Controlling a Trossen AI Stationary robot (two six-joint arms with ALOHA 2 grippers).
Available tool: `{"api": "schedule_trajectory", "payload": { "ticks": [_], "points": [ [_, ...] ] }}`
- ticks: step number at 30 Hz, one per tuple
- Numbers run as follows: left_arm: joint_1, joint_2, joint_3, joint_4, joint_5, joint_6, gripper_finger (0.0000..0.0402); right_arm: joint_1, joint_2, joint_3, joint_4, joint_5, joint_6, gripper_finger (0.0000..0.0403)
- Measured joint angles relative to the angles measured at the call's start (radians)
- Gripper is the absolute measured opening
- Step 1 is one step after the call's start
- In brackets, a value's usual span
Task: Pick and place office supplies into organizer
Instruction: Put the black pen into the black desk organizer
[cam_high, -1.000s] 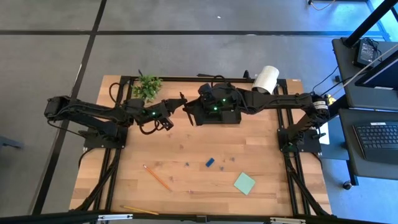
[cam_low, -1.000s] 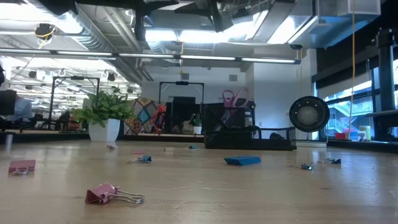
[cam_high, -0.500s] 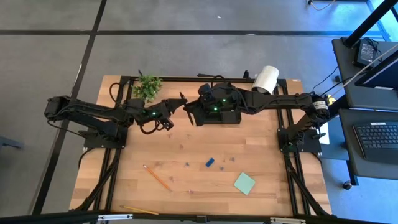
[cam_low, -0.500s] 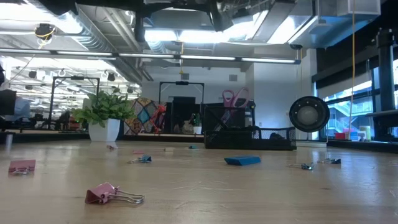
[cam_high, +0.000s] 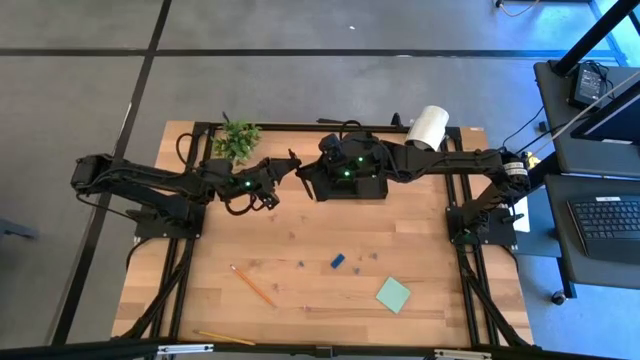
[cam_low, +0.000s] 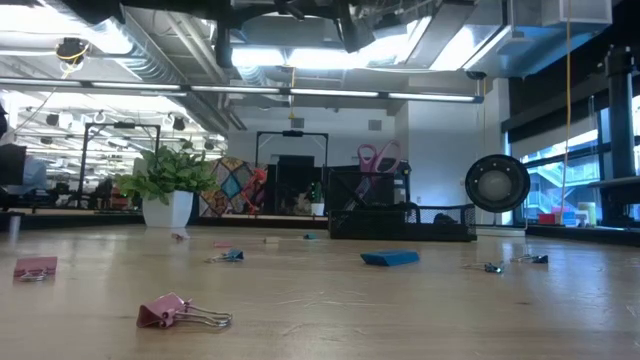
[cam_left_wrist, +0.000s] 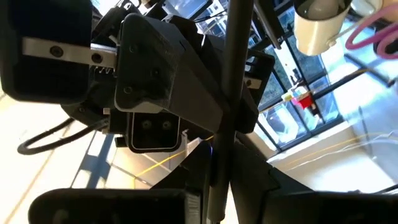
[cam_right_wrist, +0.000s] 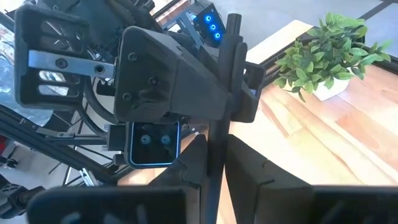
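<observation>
Black and thin, a pen (cam_left_wrist: 227, 74) stands between the two grippers, which meet above the middle of the table's (cam_high: 420, 230) back edge. In the left wrist view we see the left gripper (cam_high: 284, 170) with its fingers pinching the pen's lower part. In the right wrist view the right gripper (cam_high: 306, 178) likewise has its fingers closed in against the same pen, so both hold it at once.

The black organizer (cam_high: 374, 190) sits at the back edge of the table, right of the middle, partly under the right arm. In the low view we see pink-purple scissors (cam_low: 375, 157) standing upright in its taller part.

The other supplies lie loose on the wood. A small blue block (cam_high: 338, 262) rests near the table's middle. A light-green sticky-note pad (cam_high: 393, 294) lies toward the front right corner. An orange pencil (cam_high: 253, 285) lies slanted toward the front left, and a yellow pencil (cam_high: 225, 338) lies at the front edge. A pink binder clip (cam_low: 180, 312) lies closest to the low camera.

A small leafy plant (cam_high: 238, 140) stands at the back edge, left of the grippers. A white cylinder (cam_high: 430, 127) lies at the back right corner.
</observation>
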Motion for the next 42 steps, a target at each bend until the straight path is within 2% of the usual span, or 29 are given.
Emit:
{"api": "schedule_trajectory", "payload": {
  "ticks": [4,10,16,21,27,33,37,42],
  "points": [
    [0.0,0.0,0.0,0.0,-0.003,-0.049,0.0056,0.0,0.0,0.0,-0.002,-0.001,0.0,0.0045],
    [0.0,0.0,0.0,-0.003,-0.005,-0.082,0.0095,0.0,0.0,0.0,0.001,-0.001,-0.007,0.0045],
    [-0.001,0.0,0.0,-0.009,-0.059,-0.138,0.0126,0.0,0.0,0.0,-0.01,0.0,-0.006,0.0044],
    [-0.034,0.0,0.0,-0.005,-0.168,-0.183,0.0135,-0.006,0.0,0.0,-0.04,-0.003,-0.005,0.0044],
    [-0.086,-0.033,-0.001,-0.009,-0.247,-0.258,0.0132,-0.033,-0.001,0.0,-0.08,-0.014,-0.029,0.0044],
    [-0.125,-0.079,-0.002,-0.009,-0.403,-0.373,0.0132,-0.082,-0.032,-0.001,-0.176,0.004,-0.05,0.0044],
    [-0.143,-0.103,-0.002,-0.008,-0.481,-0.57,0.013,-0.112,-0.076,-0.001,-0.23,0.083,-0.114,0.0044],
    [-0.157,-0.128,-0.002,-0.009,-0.565,-1.113,0.0128,-0.141,-0.096,-0.001,-0.269,0.205,-0.242,0.0044]
  ]
}}
